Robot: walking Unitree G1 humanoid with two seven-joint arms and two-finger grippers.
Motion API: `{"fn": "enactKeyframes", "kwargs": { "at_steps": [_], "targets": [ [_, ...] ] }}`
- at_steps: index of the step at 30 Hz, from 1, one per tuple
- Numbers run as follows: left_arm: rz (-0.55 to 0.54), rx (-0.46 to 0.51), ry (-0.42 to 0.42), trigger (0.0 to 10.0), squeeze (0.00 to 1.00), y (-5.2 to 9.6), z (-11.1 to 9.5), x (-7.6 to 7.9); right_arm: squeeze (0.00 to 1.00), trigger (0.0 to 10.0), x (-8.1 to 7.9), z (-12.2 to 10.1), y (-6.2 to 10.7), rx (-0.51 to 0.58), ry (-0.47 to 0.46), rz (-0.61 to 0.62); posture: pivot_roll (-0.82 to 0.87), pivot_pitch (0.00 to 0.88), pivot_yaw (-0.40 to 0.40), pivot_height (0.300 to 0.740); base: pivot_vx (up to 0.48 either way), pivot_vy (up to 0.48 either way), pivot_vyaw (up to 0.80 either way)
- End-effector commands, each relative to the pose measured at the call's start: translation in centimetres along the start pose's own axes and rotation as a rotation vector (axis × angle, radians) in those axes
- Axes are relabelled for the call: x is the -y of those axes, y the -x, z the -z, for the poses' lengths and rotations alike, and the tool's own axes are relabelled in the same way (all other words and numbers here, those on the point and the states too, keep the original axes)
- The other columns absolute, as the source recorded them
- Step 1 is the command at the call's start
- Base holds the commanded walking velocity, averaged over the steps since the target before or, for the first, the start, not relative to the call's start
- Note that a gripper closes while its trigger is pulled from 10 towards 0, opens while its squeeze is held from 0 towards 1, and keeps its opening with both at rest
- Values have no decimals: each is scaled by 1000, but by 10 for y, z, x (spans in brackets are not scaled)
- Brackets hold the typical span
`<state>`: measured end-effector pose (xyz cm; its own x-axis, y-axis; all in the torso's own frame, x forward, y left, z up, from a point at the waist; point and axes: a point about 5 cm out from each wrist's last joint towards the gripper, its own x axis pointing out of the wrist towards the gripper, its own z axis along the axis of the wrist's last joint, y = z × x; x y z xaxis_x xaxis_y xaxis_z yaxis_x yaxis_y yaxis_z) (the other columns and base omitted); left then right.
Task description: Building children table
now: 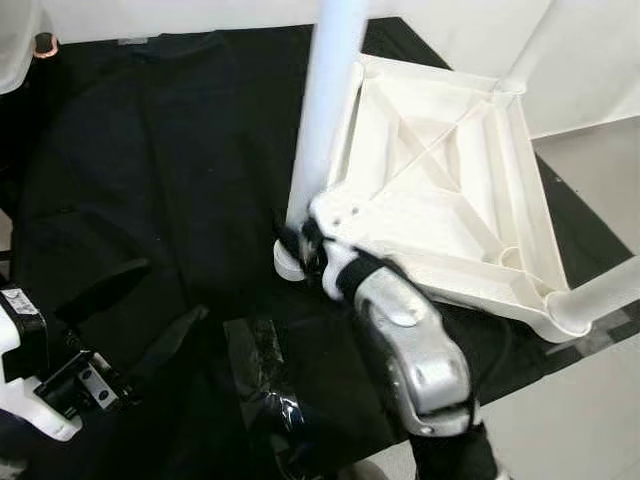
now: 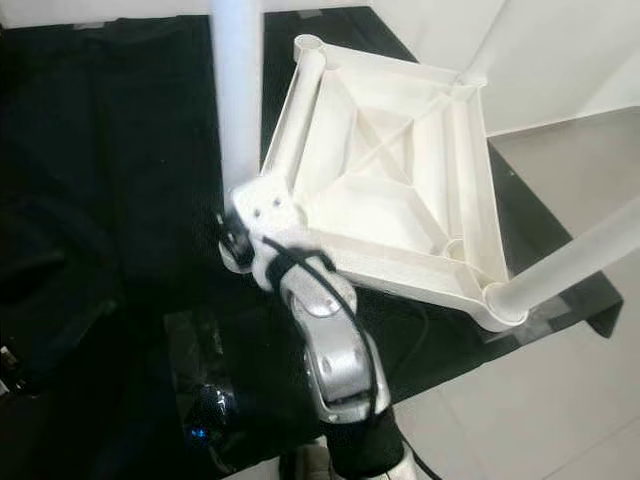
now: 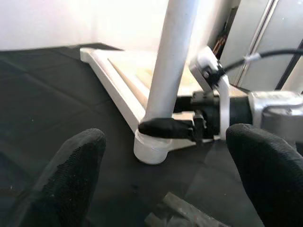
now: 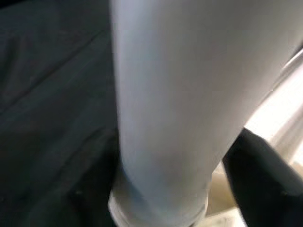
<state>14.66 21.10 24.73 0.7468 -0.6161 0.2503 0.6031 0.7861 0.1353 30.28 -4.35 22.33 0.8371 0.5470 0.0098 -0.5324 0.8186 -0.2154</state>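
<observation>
The white tabletop point(image 1: 440, 190) lies upside down on a black mat point(image 1: 150, 150). A white leg point(image 1: 325, 110) stands upright in the socket point(image 1: 290, 262) at its near left corner. My right gripper point(image 1: 298, 240) is shut on the bottom of this leg, one black finger point(image 3: 165, 127) wrapping its front. Up close, the leg point(image 4: 165, 94) fills the space between my fingers. Two more legs stick out from the far right corner point(image 1: 535, 45) and the near right corner point(image 1: 610, 290). My left gripper point(image 1: 135, 320) hovers open over the mat to the leg's left, its pads point(image 3: 71, 179) wide apart.
A crumpled piece of clear plastic wrap point(image 1: 265, 370) lies on the mat in front of the table. Pale floor point(image 1: 590, 170) begins past the mat's right edge. A white object point(image 1: 15, 40) stands at the far left corner.
</observation>
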Motion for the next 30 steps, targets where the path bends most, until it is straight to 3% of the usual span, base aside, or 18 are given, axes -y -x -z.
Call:
{"fn": "enactKeyframes", "kwargs": {
  "at_steps": [1, 3, 5, 8, 9, 10, 20, 21, 22, 23, 30],
  "targets": [
    [11, -11, 5, 10000, 0, 1, 2, 2, 1000, 10000, 10, -6, -2, 45, -13, 0, 168, 287, -150, 740, 0, 0, 0],
    [12, -11, 6, 10000, 0, 0, 2, 2, 1000, 10000, 16, -14, -8, 96, 1, -70, 170, 288, -150, 740, 0, 0, 0],
    [12, -10, 9, 10000, 0, 0, 2, 3, 1000, 10000, 37, -36, -16, 181, 139, -233, 175, 291, -151, 740, 0, 0, 0],
    [12, -11, 10, 10000, 0, 0, 2, 4, 1000, 10000, 49, -46, -19, 203, 207, -302, 177, 293, -152, 740, 0, 0, 0],
    [12, -11, 11, 10000, 0, 0, 2, 5, 51, 10000, 53, -52, -18, 218, 242, -361, 181, 298, -157, 740, 0, 0, 0],
    [12, -12, 13, 10000, 0, 0, 2, 6, 0, 10000, 56, -57, -18, 232, 260, -410, 181, 298, -157, 740, 0, 0, 0],
    [8, -25, 19, 10000, 0, 4, 1, 9, 0, 10000, 80, -86, -26, 334, 260, -640, 193, 320, -160, 740, 0, 0, 0],
    [7, -26, 19, 10000, 0, 4, 1, 10, 0, 2471, 83, -89, -28, 346, 245, -656, 202, 324, -162, 740, 0, 0, 0],
    [7, -27, 19, 10000, 0, 4, 1, 10, 0, 2471, 85, -91, -30, 355, 236, -665, 202, 324, -162, 740, 0, 0, 0],
    [6, -30, 17, 10000, 0, 5, 1, 11, 0, 0, 87, -91, -30, 361, 231, -694, 209, 325, -165, 740, 0, 0, 0],
    [3, -38, 12, 10000, 0, 6, 0, 10, 0, 0, 93, -89, -32, 375, 178, -717, 208, 325, -161, 740, 0, 0, 0]
  ]
}}
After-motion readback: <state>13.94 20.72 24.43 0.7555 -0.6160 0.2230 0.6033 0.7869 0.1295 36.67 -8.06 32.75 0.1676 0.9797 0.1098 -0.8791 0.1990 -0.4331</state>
